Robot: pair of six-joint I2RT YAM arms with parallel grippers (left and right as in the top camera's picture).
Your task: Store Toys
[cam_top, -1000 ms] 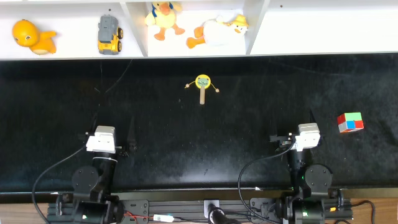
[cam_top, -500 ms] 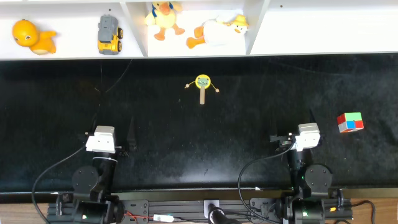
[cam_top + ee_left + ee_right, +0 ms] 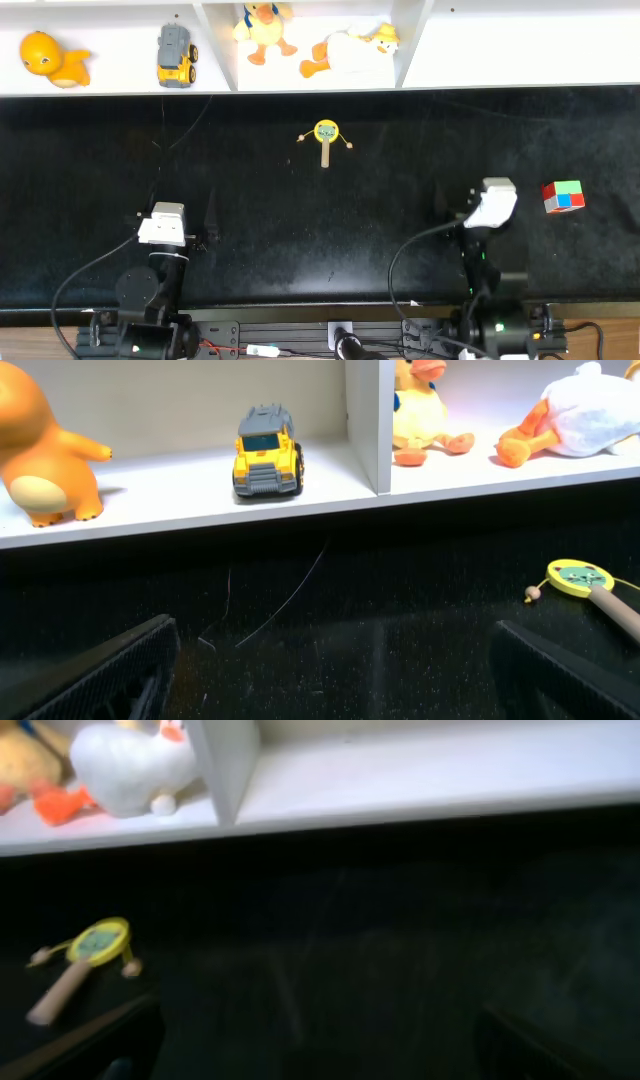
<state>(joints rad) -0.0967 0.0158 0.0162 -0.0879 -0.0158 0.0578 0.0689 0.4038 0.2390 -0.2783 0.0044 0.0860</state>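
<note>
A small yellow rattle drum with a wooden handle [image 3: 326,135] lies on the black mat at the middle back, also seen as the rattle drum [image 3: 585,582] and the rattle drum [image 3: 88,956]. A multicoloured cube [image 3: 563,196] sits at the mat's right side. My left gripper [image 3: 163,212] is held well above the mat at the front left, open and holding nothing, as the left gripper [image 3: 332,627] shows. My right gripper [image 3: 492,196] is at the front right, left of the cube, open with nothing between its fingers, as the right gripper [image 3: 318,1010] shows.
A white shelf [image 3: 520,50] runs along the back. It holds an orange duck figure [image 3: 52,57], a yellow truck [image 3: 176,55], a yellow plush duck [image 3: 263,30] and a white plush duck [image 3: 350,50]. Its right compartment is bare.
My right gripper has turned somewhat but barely shifted. The left arm and the toys have not moved.
</note>
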